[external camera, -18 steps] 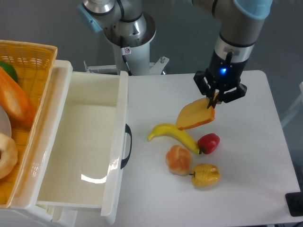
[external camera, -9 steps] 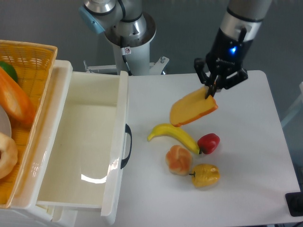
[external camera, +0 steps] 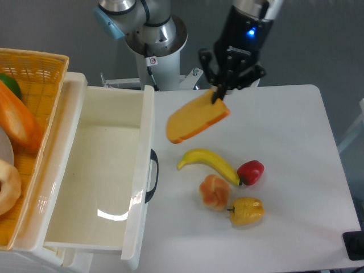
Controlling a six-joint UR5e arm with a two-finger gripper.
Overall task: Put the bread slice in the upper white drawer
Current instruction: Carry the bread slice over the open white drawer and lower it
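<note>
One arm reaches in from the top edge, its upper links cut off by the frame, and its black pincer point(external camera: 219, 94) is clenched on the upper right corner of the bread slice point(external camera: 195, 122). The fingertips are partly hidden behind that corner, so how deep the grip goes cannot be made out. The slice is flat, with a smooth yellow-orange face and a darker orange crust edge; it hangs tilted in the air, lower end to the left, above the desk point(external camera: 284, 170) and just right of the upper white drawer point(external camera: 96, 170), not over it.

The drawer is pulled open, a glossy white plastic tray with a bright glare streak on its floor and one black curved handle point(external camera: 151, 176) on its front wall. Its lower left corner runs out of view.

Four items lie on the white desk below the slice: one curved yellow banana point(external camera: 207, 162), one small red pepper point(external camera: 251, 172) touching the banana's right end, one round orange-cream bun point(external camera: 215, 191) just below the banana, and one yellow pepper point(external camera: 246, 210) beside the bun.

At the left edge a yellow woven basket point(external camera: 40, 79) is only partly in frame; it holds a long orange baguette point(external camera: 17, 122), a sliver of something green, and other pieces too cropped to identify.
</note>
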